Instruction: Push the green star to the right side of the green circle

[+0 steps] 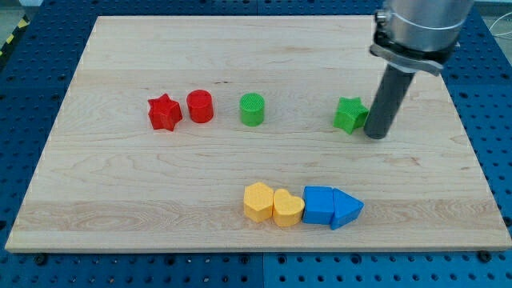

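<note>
The green star (349, 114) lies on the wooden board at the view's right of centre. The green circle (252, 109) stands well to its left, apart from it. My tip (375, 134) is down on the board just at the star's right side, touching or nearly touching it. The dark rod rises from there to the grey arm at the view's top right.
A red star (164, 112) and a red circle (200, 106) sit side by side left of the green circle. Near the view's bottom a row holds a yellow hexagon (258, 201), a yellow heart (288, 208), a blue block (318, 205) and a blue triangle (346, 209).
</note>
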Robot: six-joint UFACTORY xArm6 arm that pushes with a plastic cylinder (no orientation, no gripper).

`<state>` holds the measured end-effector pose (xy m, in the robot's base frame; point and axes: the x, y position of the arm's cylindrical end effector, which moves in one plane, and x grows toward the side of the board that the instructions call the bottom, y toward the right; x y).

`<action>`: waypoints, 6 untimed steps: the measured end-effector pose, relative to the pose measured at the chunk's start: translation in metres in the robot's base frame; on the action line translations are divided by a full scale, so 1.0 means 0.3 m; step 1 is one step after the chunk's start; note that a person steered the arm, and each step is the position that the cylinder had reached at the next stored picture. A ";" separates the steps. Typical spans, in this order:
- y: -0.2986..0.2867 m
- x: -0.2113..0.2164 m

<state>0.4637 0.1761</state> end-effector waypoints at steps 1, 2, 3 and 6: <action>0.061 -0.020; 0.048 -0.061; -0.070 -0.064; -0.332 -0.069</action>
<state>0.4430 0.0765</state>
